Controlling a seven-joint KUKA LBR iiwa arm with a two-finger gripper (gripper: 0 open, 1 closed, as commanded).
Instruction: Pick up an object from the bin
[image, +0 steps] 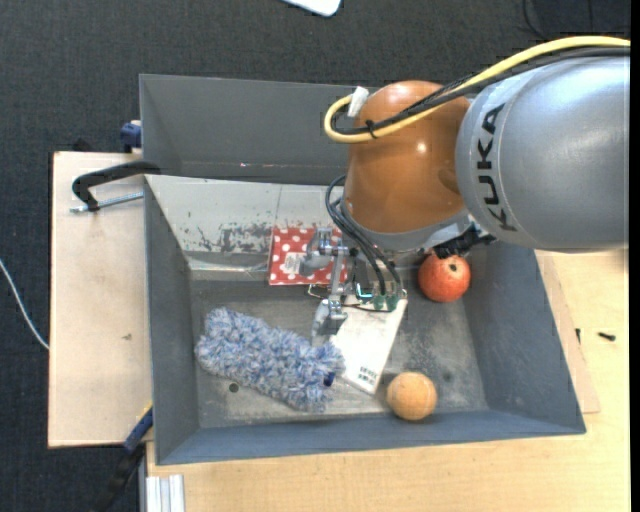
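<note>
My gripper (330, 318) reaches down in the middle of the bin, its tip right at the upper left edge of a white card-like packet (368, 345) with a barcode. Just left of it lies a fuzzy blue-grey knitted cloth (265, 358), whose right end touches the packet. Behind the gripper, a red item with white dots (292, 255) leans at the back wall.
A red apple-like fruit (445, 278) sits at the right under the arm's orange cover. An orange round fruit (411, 395) rests near the front wall. The cover hides much of the bin's back right.
</note>
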